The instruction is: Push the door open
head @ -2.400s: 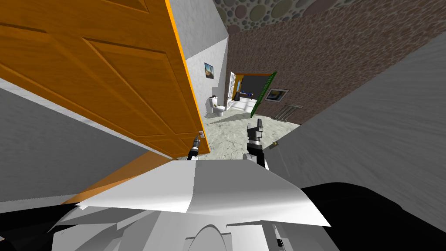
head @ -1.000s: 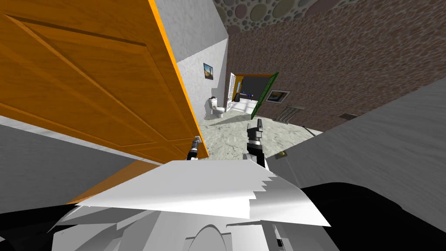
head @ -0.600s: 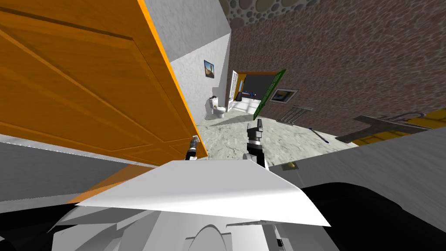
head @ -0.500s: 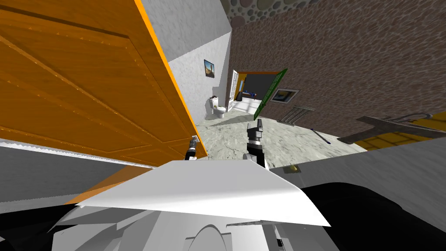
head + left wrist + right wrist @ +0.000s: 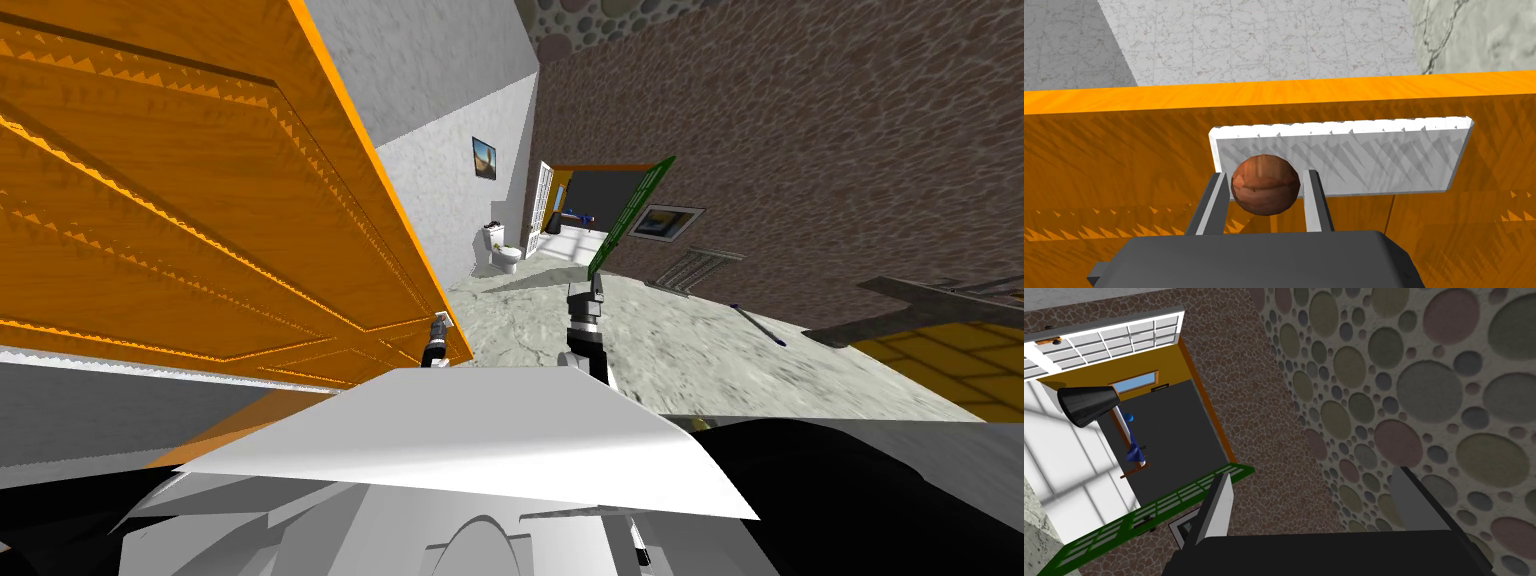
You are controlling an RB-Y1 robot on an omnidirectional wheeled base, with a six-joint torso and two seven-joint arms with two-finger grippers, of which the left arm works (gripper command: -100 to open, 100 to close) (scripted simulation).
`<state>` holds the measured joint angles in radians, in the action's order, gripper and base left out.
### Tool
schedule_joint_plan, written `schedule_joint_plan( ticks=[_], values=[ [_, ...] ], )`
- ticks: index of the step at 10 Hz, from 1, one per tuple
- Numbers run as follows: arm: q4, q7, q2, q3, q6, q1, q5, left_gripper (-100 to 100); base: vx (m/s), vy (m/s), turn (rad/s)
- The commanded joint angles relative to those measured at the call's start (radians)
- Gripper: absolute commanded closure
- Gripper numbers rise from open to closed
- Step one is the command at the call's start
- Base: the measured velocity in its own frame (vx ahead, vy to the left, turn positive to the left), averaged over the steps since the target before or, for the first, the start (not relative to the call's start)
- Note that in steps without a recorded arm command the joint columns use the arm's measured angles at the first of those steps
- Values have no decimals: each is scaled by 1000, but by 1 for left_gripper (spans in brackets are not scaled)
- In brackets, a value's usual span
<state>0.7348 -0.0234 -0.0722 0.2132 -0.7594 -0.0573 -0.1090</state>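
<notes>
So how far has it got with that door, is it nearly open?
Mostly done: the orange door stands swung aside at my left, and the floor of the room beyond, with a toilet, shows past its edge. In hand: my left gripper is shut on the round brown knob; the right gripper hangs open, idle. Left: perhaps a last push wider, then letting go.

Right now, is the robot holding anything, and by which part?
The left gripper is shut on the round brown knob of the orange door, one finger each side. The right gripper is open, empty.
</notes>
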Motion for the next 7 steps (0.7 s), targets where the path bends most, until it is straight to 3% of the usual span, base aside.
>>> schedule_joint_plan(
  ticks=[1, 7],
  values=[
    [0, 0, 0, 0, 0, 0, 0, 100, 78, -35, 35],
    [-3, -21, -18, 66, -4, 1, -36, 100, 188, -27, 47]
  ],
)
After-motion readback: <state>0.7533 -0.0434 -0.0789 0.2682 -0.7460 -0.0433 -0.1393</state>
